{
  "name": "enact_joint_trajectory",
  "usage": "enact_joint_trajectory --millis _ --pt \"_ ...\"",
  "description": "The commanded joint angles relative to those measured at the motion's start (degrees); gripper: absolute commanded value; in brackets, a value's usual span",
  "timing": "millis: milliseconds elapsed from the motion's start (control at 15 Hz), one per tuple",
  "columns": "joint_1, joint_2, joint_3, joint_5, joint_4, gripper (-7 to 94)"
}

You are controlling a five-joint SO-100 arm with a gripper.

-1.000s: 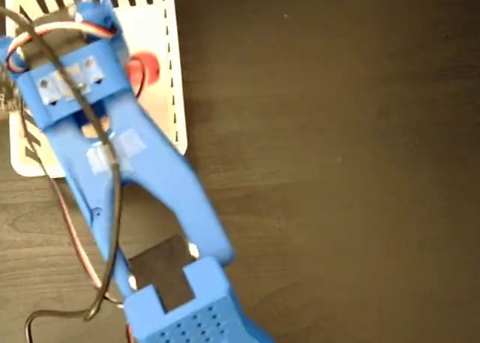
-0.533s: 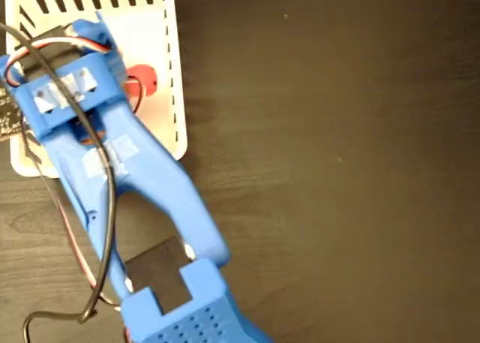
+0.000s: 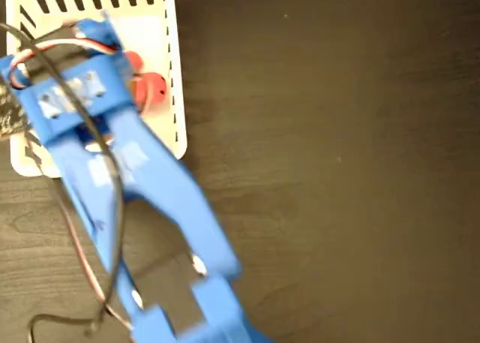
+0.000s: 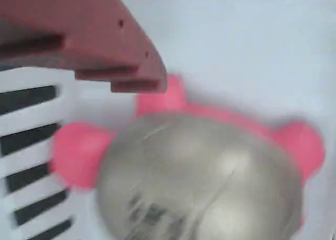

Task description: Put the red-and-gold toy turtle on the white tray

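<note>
The small red-and-gold rubbery toy turtle (image 4: 199,171) is lying inside the white slotted plastic tray (image 3: 174,73), upper left of the fixed view. My blue arm (image 3: 142,178) is hanging over it. I cannot tell whether my gripper (image 4: 113,51) is spread or closed; only one reddish finger is showing, above the shell.

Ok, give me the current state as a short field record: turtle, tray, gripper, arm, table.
turtle: small red-and-gold toy turtle with domed gold shell, lying inside the tray; red parts show beside the arm in the fixed view
tray: white slotted plastic tray at top left of the fixed view
gripper: one reddish finger shows above the turtle, apart from it; open or shut cannot be told
arm: blue arm reaching over the tray, blurred
table: dark wood table
task: turtle already in tray
</note>
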Motion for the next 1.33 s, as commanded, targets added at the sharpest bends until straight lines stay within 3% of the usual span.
enact_joint_trajectory --millis 0,333,533,733,1000,1267 --pt "1.2 17.8 2.6 -1.5 -1.1 55" --pt "7.6 59.5 38.4 -10.7 -19.8 0" --pt "13.3 79.9 58.6 -11.2 -23.4 0" --pt "16.3 93.2 74.7 -6.8 -20.7 0" --pt "17.8 111.4 91.1 -3.9 -12.1 0" --pt "20.0 117.0 97.1 -2.8 -9.5 0"
